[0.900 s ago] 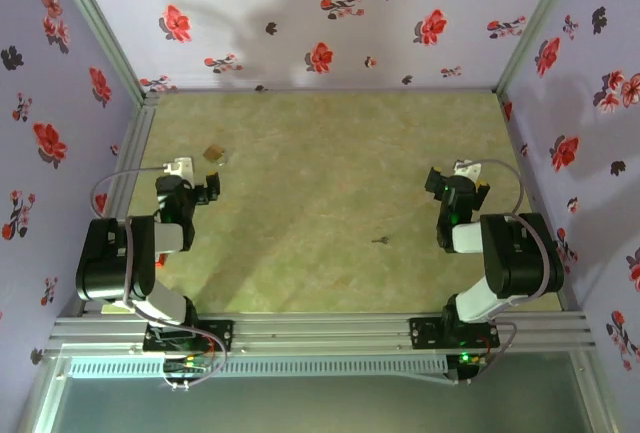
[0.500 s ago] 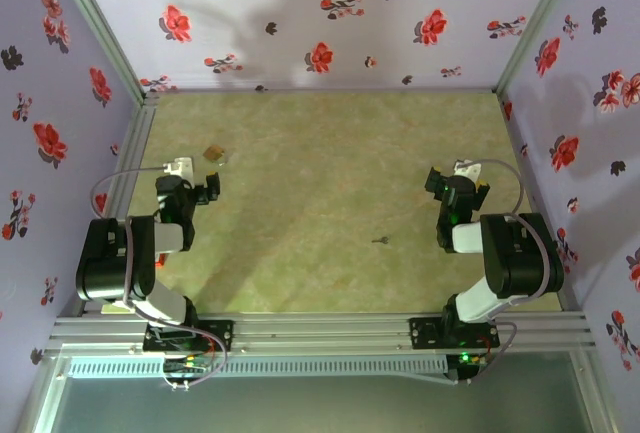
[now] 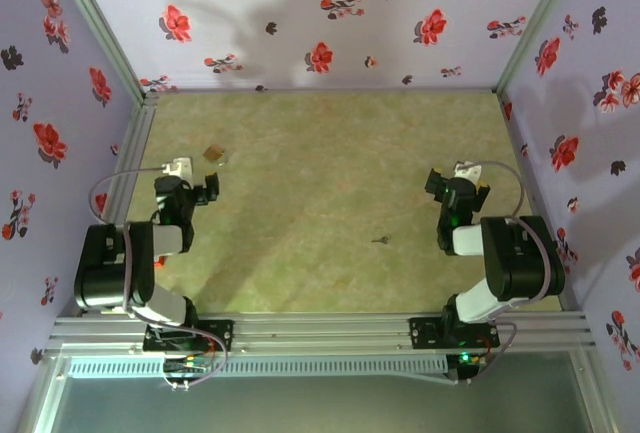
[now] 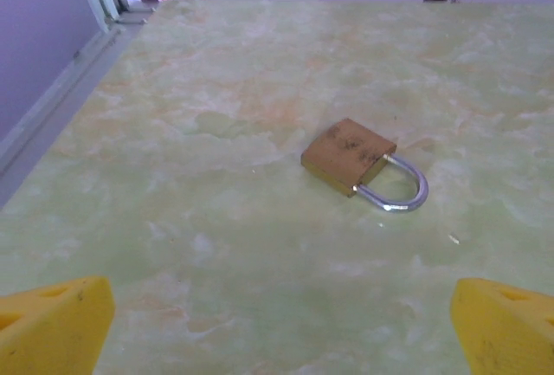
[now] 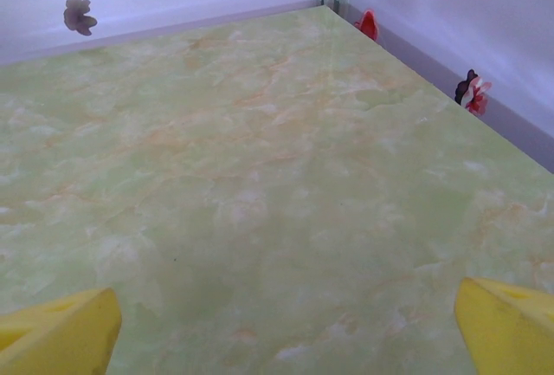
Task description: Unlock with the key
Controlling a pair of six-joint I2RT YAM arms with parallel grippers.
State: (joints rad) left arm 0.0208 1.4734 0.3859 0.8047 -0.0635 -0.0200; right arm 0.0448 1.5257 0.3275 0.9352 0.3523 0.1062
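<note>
While the key (image 3: pixel 381 240) lies flat on the table (image 3: pixel 300 143), well right of the padlock (image 4: pixel 349 155) and nearer the arm bases, nothing grips it. The left gripper (image 4: pixel 277 332), fingers spread wide, hovers near the padlock, facing it. The right gripper (image 5: pixel 281 332), fingers likewise spread, sits far right of the padlock.

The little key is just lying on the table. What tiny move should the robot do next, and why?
Probably the right gripper should swing toward the key and lower over it. It is open and empty, and the key lies loose on the table nearer that arm. The padlock lies in front of the open left gripper.
</note>
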